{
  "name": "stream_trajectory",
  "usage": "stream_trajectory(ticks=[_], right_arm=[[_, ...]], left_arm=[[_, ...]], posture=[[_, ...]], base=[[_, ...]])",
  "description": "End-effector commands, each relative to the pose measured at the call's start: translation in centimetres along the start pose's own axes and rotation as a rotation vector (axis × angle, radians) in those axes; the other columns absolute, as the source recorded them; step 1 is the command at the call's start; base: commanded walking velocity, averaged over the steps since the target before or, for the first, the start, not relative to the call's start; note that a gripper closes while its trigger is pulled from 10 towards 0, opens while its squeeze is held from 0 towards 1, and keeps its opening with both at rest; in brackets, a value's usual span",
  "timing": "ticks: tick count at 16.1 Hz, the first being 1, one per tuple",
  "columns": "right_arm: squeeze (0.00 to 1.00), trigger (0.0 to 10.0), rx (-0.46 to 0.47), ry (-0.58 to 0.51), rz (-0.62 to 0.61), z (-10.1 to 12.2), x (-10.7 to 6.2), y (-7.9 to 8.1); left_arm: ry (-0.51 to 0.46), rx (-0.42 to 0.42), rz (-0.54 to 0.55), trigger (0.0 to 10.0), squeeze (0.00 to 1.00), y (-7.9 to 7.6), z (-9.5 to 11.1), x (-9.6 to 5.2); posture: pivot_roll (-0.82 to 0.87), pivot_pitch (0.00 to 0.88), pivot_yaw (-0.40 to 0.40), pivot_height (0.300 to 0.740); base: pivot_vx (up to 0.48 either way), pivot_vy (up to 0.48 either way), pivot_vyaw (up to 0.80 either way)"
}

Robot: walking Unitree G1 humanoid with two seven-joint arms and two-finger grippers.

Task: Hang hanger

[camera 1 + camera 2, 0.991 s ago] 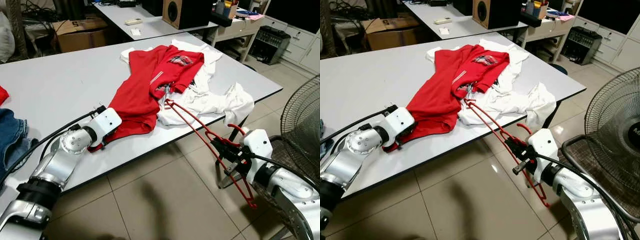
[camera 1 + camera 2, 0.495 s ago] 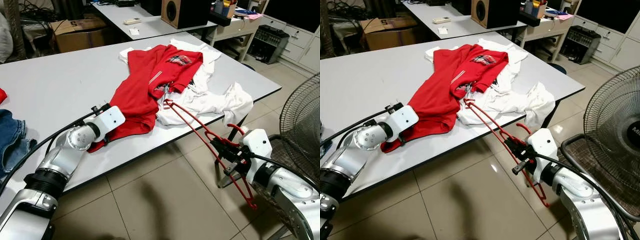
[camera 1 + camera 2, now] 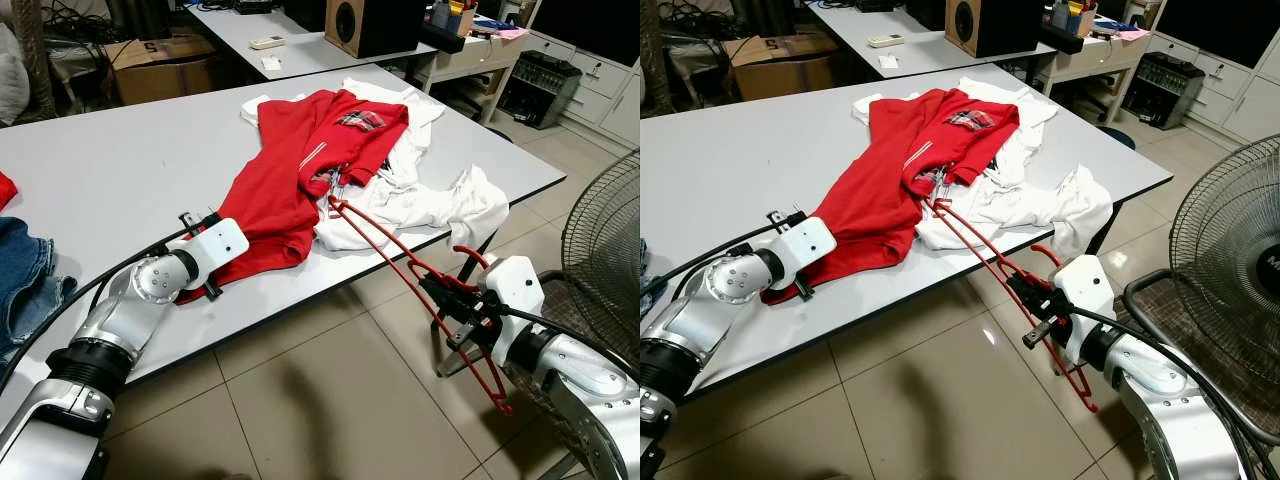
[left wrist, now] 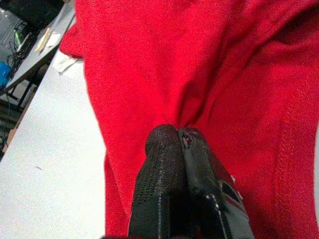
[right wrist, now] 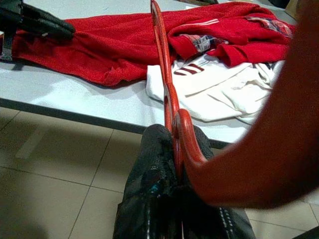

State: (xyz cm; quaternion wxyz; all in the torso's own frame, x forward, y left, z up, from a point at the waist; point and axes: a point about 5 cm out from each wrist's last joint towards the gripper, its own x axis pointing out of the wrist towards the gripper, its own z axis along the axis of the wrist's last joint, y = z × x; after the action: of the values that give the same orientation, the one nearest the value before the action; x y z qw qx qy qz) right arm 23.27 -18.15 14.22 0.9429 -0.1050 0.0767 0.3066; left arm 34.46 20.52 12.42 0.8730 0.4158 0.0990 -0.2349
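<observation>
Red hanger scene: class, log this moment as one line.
left gripper: shut on red shirt | right gripper: shut on red hanger | hanger tip at shirt pile

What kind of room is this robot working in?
Probably an office or workshop rather than a home: plain grey work tables, a loudspeaker and cardboard box behind, and a standing fan on the tiled floor.

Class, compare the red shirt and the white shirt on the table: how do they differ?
The red shirt lies spread long over the table; the white shirt is bunched, drooping over the edge. The left gripper pinches the red shirt; the white shirt is ungripped. Both lie heaped together.
</observation>
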Motion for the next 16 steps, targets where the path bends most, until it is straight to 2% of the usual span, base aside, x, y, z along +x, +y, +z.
stream_trajectory(ticks=[1, 2, 3, 6, 8, 9, 11, 14, 16], right_arm=[[0.0, 10.0, -0.017, -0.008, 0.016, 0.5, 0.1, 0.1], [0.0, 10.0, -0.019, -0.009, 0.028, 0.6, 0.2, 0.2], [0.0, 10.0, -0.019, -0.009, 0.032, 0.5, 0.2, 0.2], [0.0, 10.0, -0.014, -0.02, 0.071, 0.6, 0.0, 0.5], [0.0, 10.0, -0.007, -0.031, 0.102, 0.7, 0.0, 0.9], [0.0, 10.0, 0.02, -0.045, 0.158, 0.9, -0.1, 1.6], [0.0, 10.0, 0.026, -0.034, 0.202, 0.9, -0.1, 2.1], [0.0, 10.0, 0.034, -0.023, 0.148, 0.8, 0.9, 1.7], [0.0, 10.0, 0.039, 0.014, 0.099, 0.4, 2.3, 1.4]], left_arm=[[-0.031, -0.077, 0.012, 0.0, 0.0, 0.2, 0.3, 0.0], [-0.078, -0.183, -0.006, 0.0, 0.0, 0.3, 1.0, 0.1], [-0.086, -0.2, -0.01, 0.0, 0.0, 0.3, 1.2, 0.1], [-0.177, -0.339, 0.026, 0.0, 0.0, 1.8, 3.0, 0.2], [-0.242, -0.467, 0.035, 0.0, 0.0, 2.6, 4.2, 0.2], [-0.309, -0.575, 0.031, 0.0, 0.0, 3.2, 5.5, 0.1], [-0.361, -0.639, 0.029, 0.0, 0.0, 4.0, 6.6, 0.0], [-0.417, -0.682, -0.008, 0.0, 0.0, 4.4, 8.0, -0.2], [-0.438, -0.71, -0.038, 0.0, 0.0, 4.5, 8.6, -0.7]], posture=[[0.0, 0.0, -0.041, 0.74], [0.0, 0.0, -0.045, 0.74], [0.0, 0.0, -0.045, 0.74], [0.0, 0.0, -0.043, 0.74], [0.0, 0.0, -0.041, 0.74], [0.0, 0.0, -0.041, 0.74], [0.0, 0.0, -0.044, 0.74], [0.0, 0.0, -0.043, 0.74], [0.0, 0.0, -0.039, 0.74]], base=[[0.0, 0.0, 0.0], [0.0, 0.0, 0.0], [0.0, 0.0, 0.0], [0.0, 0.0, 0.0], [0.0, 0.0, 0.0], [0.0, 0.0, 0.0], [0.0, 0.0, 0.0], [0.0, 0.0, 0.0], [0.0, 0.0, 0.0]])
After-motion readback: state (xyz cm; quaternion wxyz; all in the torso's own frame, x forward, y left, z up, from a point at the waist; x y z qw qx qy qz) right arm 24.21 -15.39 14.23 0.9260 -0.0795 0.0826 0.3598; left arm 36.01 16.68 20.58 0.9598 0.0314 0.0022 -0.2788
